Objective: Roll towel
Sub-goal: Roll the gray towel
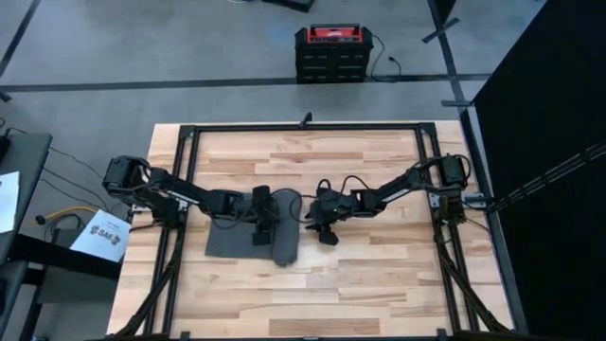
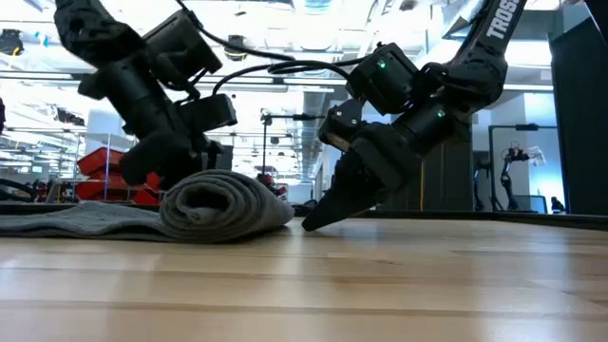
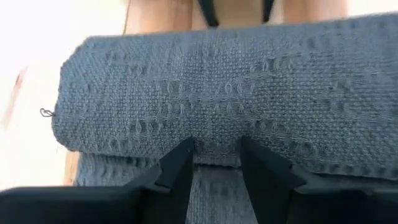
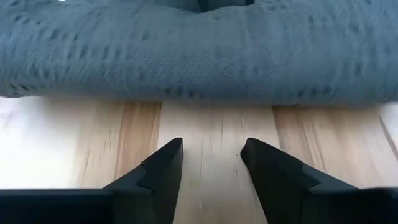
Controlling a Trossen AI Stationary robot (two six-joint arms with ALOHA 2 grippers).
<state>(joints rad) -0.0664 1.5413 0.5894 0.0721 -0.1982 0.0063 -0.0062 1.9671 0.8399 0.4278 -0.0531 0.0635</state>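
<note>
High view shows the plain dark grey soft cloth towel (image 1: 254, 237) lying near the middle of the pale wooden plank tabletop (image 1: 360, 275), a little left of centre: its right part is already wound into a thick roll (image 1: 282, 227) running from far to near, and a flat unrolled part (image 1: 227, 243) spreads out to the roll's left. The left gripper (image 1: 262, 220) sits over the towel just at the roll's left side; in the left wrist view its jaws stand slightly spread, with the fingertips (image 3: 181, 163) resting against the roll where it meets the flat cloth beneath, pinching nothing that can be seen. The right gripper (image 1: 326, 227) is just right of the roll; the right wrist view shows its jaws spread and empty over bare wood, the roll (image 4: 199, 56) lying a little ahead of them, and the low view has its tip (image 2: 318, 221) down at the wood close to the roll. By the look of it, the rolling is in hand and well along, but not finished. The next move, as I judge it, calls for turning the roll leftward over the remaining flat cloth, with even pressure along its length so the roll stays tight and does not slump or skew.
</note>
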